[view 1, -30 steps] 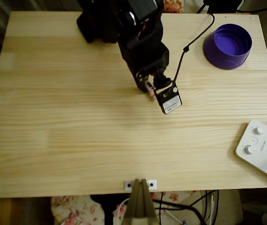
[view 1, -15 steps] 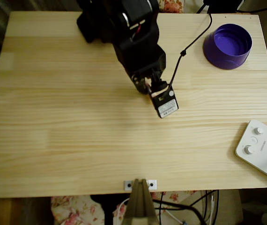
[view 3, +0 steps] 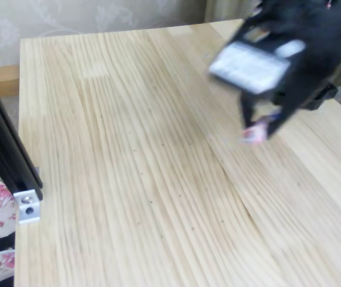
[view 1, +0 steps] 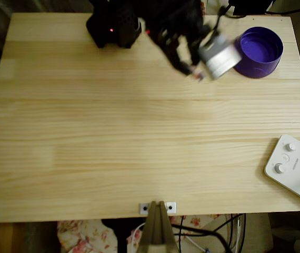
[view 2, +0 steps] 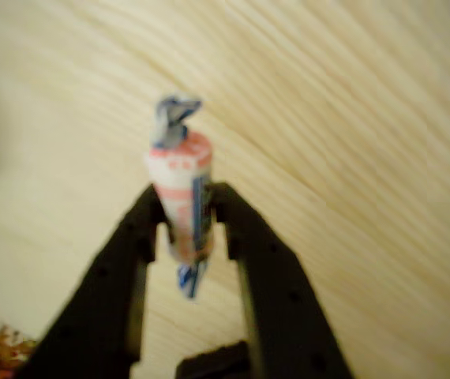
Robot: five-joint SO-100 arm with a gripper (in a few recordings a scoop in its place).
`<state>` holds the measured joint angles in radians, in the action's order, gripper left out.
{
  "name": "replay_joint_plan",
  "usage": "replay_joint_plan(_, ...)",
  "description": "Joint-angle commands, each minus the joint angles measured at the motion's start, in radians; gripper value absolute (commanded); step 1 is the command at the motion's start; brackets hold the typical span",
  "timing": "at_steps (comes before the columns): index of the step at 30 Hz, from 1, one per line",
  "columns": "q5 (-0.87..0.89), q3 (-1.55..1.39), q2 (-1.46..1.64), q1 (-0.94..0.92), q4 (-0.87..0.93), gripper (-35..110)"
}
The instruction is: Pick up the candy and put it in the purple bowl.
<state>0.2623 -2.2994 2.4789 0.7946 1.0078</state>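
A white box with knobs (view 1: 293,167) sits at the tabletop's (view 1: 113,137) four o'clock corner; a small metal bracket (view 1: 157,207) at six o'clock.

Motion blur smears the arm (view 1: 179,31) in the overhead and fixed views, leaving the candy (view 3: 254,134) a pink smudge. A pale blurred block (view 1: 219,52) overlaps the purple bowl's left edge.
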Motion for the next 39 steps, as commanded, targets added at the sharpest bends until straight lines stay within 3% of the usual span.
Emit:
replay_joint_plan(1,0.029,0.164,0.038,0.121,0.008,-1)
replay_joint_plan(13,0.061,0.304,-0.241,0.456,-0.215,-1)
replay_joint_plan(24,0.086,0.480,-0.575,0.538,-0.336,-1)
replay_joint_plan(37,0.014,0.626,-0.761,0.545,-0.433,-1)
replay_joint_plan(39,-0.002,0.627,-0.765,0.546,-0.437,8)
